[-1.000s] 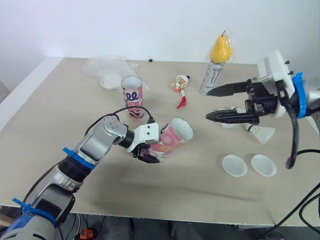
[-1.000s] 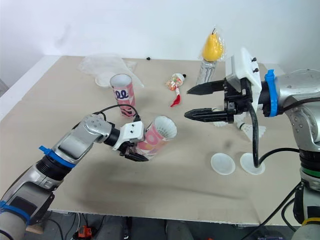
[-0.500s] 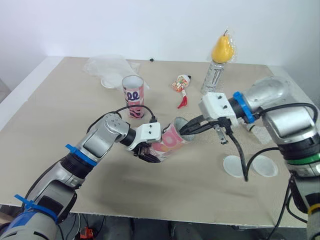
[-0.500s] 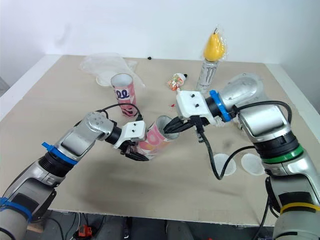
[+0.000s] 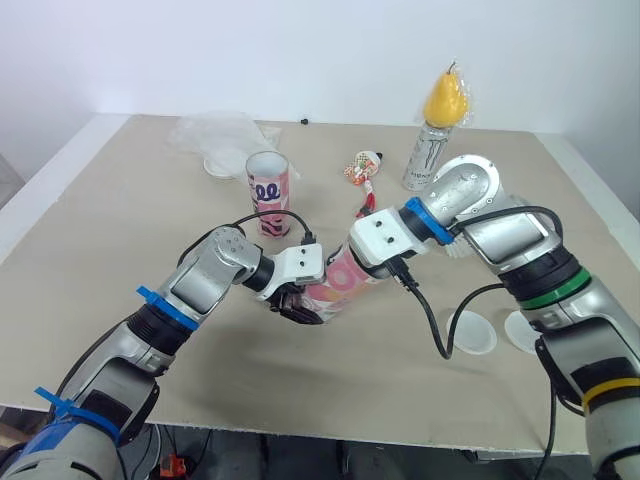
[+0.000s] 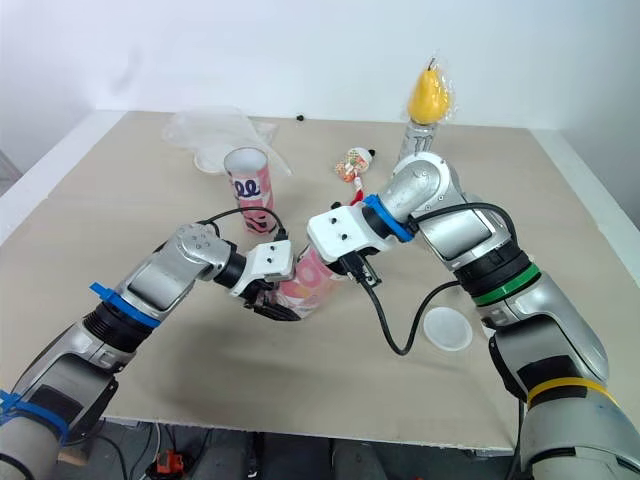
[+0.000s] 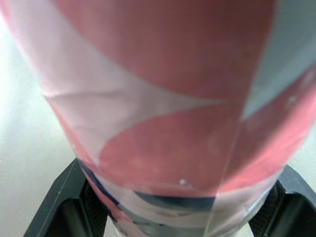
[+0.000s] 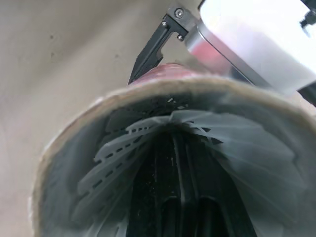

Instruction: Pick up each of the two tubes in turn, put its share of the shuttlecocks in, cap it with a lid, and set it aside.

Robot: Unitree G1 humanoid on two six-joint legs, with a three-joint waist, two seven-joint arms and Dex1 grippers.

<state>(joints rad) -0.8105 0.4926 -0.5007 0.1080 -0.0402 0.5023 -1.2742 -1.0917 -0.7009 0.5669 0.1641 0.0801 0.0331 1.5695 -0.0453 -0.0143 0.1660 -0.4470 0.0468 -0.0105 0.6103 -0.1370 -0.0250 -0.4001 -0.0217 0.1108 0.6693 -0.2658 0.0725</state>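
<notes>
my right gripper [image 8: 180, 197] just dived into the tube [image 5: 340, 280]
left gripper [image 5: 298, 300] clamped round it. shuttlecock [image 8: 148, 133] looks seated, can't tell if right has let go yet

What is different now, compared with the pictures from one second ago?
The right gripper swung from the air on the right across to the left, into the mouth of the tilted tube, where a shuttlecock sits. The left gripper stayed shut on that tube. The upright tube and the lids did not move.
</notes>
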